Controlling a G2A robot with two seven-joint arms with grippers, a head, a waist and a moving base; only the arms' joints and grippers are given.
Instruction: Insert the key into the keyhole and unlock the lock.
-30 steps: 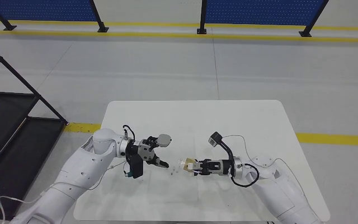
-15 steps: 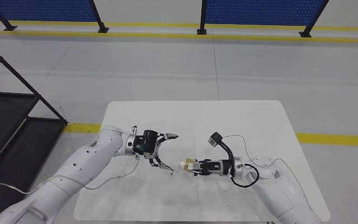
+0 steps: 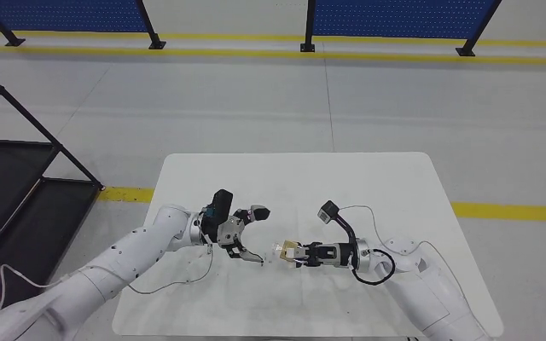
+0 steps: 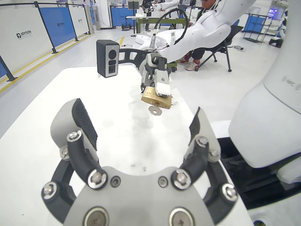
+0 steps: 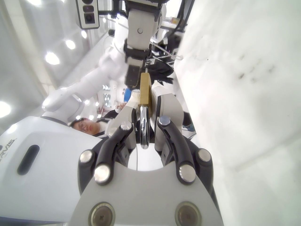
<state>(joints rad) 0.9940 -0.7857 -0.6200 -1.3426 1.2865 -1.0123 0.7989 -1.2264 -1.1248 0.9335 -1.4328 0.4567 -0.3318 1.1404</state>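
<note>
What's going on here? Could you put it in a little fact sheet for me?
Padlock: brass, clamped in the right gripper, over the white table
Key: pushed into the padlock, head sticking out toward the left gripper
Left gripper: open, empty, apart from the key
Task state: key inserted; whether unlocked, cannot tell

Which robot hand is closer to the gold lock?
The right. The right gripper is shut on the lock; the left gripper is open, apart from it, facing the key that sticks out of the lock.
</note>
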